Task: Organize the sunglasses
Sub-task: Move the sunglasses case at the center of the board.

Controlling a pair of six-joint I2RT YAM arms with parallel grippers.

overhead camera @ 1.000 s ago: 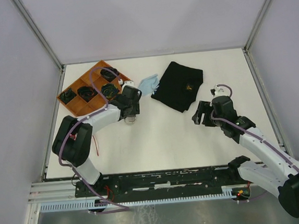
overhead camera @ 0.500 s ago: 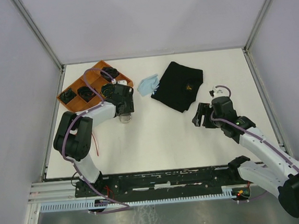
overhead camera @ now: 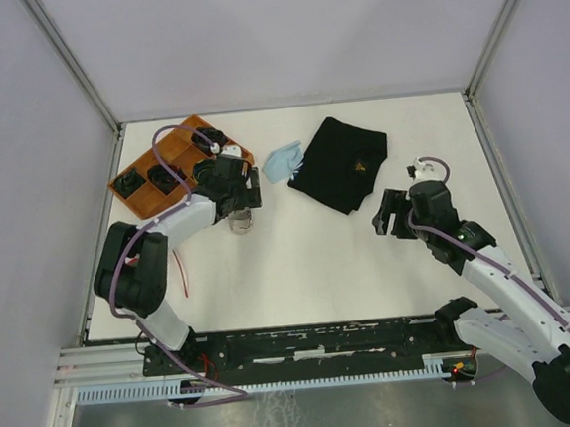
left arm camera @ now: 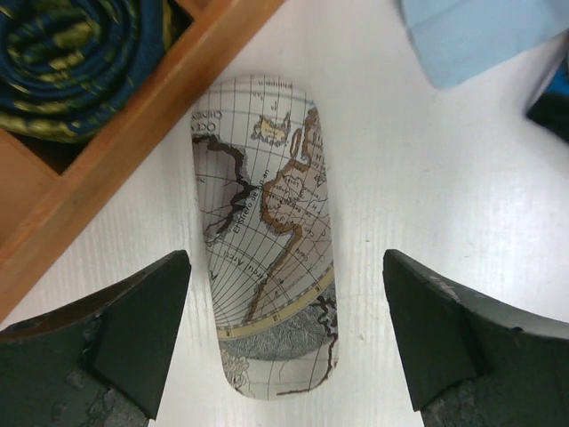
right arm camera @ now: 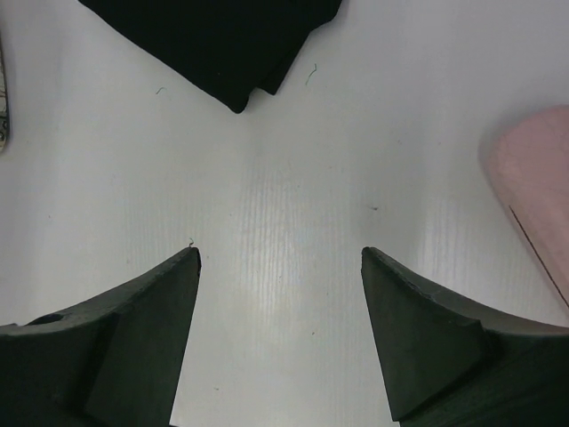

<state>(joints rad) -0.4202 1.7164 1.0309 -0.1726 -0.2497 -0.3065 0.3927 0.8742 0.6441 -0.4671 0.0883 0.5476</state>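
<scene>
No sunglasses show in any view. My left gripper (overhead camera: 238,206) (left arm camera: 284,265) hangs open just above a grey map-patterned glasses case (left arm camera: 267,231) (overhead camera: 239,223). The shut case lies flat on the white table beside the tray's edge, between the spread fingers and touching neither. My right gripper (overhead camera: 389,214) (right arm camera: 279,253) is open over bare table with nothing between its fingers. A pink glasses case (right arm camera: 533,191) lies just to its right, only partly in the right wrist view.
An orange wooden tray (overhead camera: 132,197) (left arm camera: 151,116) with rolled dark ties (left arm camera: 71,62) sits at the back left. A light blue cloth (overhead camera: 282,161) (left arm camera: 480,36) and a folded black cloth (overhead camera: 343,163) (right arm camera: 222,36) lie at the back middle.
The left gripper carried the grey case leftward toward the tray, then opened and let it go on the table. The right arm shifted slightly to the right.
</scene>
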